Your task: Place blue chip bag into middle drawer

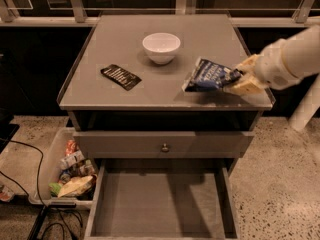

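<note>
The blue chip bag (207, 75), crumpled dark-blue foil with white lettering, hangs tilted just above the front right of the cabinet top (125, 44), with its shadow on the surface below it. My gripper (239, 80) comes in from the right on a white arm and is shut on the bag's right end. The middle drawer (98, 196) stands pulled open at the bottom of the view, a shallow grey box with a bare flat floor, in front of and below the bag.
A white bowl (161, 47) stands at the middle of the top. A flat black packet (120, 77) lies at its left front. A closed drawer front with a round knob (165, 147) sits above the open drawer. A bin of snacks (70, 171) stands on the floor to the left.
</note>
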### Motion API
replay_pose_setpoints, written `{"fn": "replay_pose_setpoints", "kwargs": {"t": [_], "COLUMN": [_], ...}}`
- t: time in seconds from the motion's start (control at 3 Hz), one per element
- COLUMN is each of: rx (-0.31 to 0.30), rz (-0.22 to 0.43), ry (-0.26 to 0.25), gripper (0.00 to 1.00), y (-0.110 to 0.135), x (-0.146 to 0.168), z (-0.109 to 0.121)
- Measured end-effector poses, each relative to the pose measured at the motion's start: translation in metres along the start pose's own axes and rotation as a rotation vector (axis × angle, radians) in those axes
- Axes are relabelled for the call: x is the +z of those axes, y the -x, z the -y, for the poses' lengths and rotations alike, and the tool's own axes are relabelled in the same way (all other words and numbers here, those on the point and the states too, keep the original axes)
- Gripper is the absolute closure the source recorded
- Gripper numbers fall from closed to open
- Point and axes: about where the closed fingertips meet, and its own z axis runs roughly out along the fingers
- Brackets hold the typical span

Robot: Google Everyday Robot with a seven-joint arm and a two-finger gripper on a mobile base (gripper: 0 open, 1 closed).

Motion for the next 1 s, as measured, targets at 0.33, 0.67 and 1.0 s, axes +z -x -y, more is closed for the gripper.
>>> {"fn": "replay_pose_setpoints", "kwargs": {"t": [0.33, 0.67, 1.0], "rx": [-0.077, -0.129, -0.138], "rz": [0.010, -0.009, -0.048], "ry": [-0.021, 0.000, -0.014], "gripper": [1.00, 1.00, 1.00], "y": [0.018, 0.018, 0.002], "x": [-0.063, -0.117, -0.135], "z": [-0.076, -0.171, -0.208]}}
